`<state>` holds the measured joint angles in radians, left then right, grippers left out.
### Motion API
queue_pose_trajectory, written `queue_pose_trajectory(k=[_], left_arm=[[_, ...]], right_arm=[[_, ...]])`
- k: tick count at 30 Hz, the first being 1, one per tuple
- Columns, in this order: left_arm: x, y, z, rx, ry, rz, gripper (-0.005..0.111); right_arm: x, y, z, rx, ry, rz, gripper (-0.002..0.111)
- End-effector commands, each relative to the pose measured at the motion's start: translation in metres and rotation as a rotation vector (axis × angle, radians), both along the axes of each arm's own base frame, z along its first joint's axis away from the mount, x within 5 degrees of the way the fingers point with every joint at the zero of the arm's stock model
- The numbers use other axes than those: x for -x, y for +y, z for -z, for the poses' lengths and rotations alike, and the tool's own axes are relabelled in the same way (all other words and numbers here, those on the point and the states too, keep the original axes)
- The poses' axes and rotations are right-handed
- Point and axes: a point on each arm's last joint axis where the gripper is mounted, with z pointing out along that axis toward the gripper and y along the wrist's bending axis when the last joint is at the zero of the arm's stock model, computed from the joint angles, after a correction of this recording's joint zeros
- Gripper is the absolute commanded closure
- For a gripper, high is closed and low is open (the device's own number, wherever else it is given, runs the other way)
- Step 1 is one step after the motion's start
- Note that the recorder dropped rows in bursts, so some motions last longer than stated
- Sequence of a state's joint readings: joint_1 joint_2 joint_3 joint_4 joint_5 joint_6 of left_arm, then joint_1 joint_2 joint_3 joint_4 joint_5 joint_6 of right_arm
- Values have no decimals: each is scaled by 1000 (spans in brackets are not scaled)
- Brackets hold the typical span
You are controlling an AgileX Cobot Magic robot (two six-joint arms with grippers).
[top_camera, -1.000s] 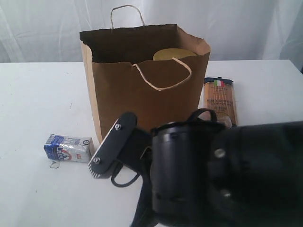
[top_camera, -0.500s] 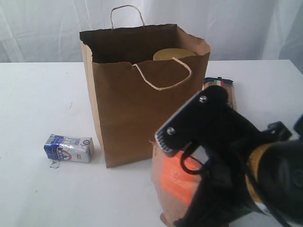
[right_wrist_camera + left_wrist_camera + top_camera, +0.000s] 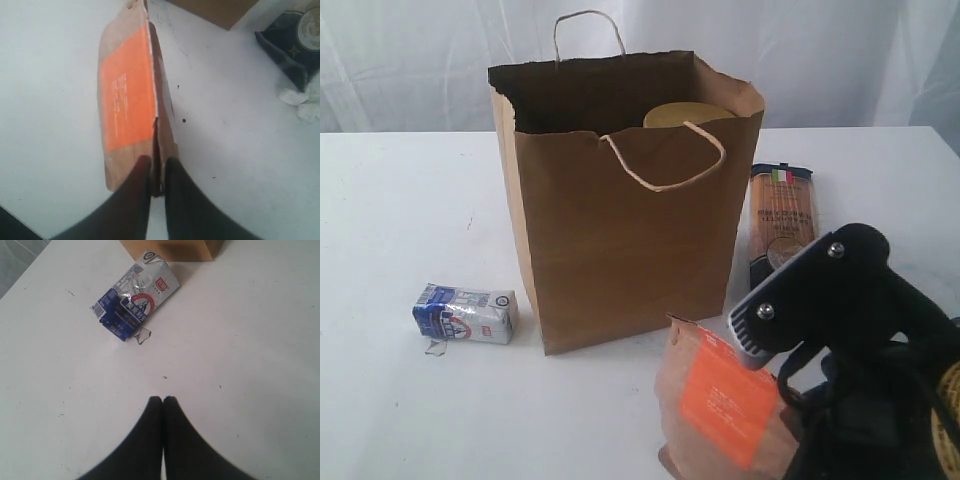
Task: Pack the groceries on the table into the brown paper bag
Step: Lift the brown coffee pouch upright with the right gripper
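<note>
A brown pouch (image 3: 125,95) with an orange label hangs edge-on from my right gripper (image 3: 156,161), whose two fingers are opening around its thin sealed edge. From the exterior view the pouch (image 3: 720,400) is low at the front, right of the brown paper bag (image 3: 620,230); whether it touches the table I cannot tell. A yellow round top (image 3: 685,113) shows in the bag's mouth. The blue-white carton (image 3: 465,313) lies left of the bag. My left gripper (image 3: 163,399) is shut and empty, short of the carton (image 3: 136,305). The long pasta packet (image 3: 782,220) lies right of the bag.
My right arm (image 3: 860,340) fills the front right corner and hides the table behind it. The pasta packet's dark end (image 3: 290,45) and crumpled white scraps (image 3: 300,102) lie near the pouch. The white table (image 3: 400,200) stretches back to a pale curtain.
My right arm has swung from the front middle to the right, uncovering the pouch, which has shifted slightly right. The left gripper, carton and bag have not moved.
</note>
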<state>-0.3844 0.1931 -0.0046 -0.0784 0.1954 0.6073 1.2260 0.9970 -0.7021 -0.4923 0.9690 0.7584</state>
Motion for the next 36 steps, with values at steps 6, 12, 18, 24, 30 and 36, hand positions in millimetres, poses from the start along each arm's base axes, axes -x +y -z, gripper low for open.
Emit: queue_pose_trajectory(k=[6,12,18,24,30,36], left_arm=[[0,0,1,9,0,-6,107],[0,0,1,9,0,-6,107],[0,0,1,9,0,-6,107],[0,0,1,9,0,-6,107],[0,0,1,9,0,-6,107],[0,0,1,9,0,-6,107]], right_arm=[[0,7,-3,-92,-22,-43,37],[-3,9,-6,-99,-78,-72,33],[-9,9,-6,-91,-108,-65,33],[-24,7,0,-72,-87,17,33],[-35,20,-4,-86,4,37,33],[-41,26,1,-52,85,4,33]])
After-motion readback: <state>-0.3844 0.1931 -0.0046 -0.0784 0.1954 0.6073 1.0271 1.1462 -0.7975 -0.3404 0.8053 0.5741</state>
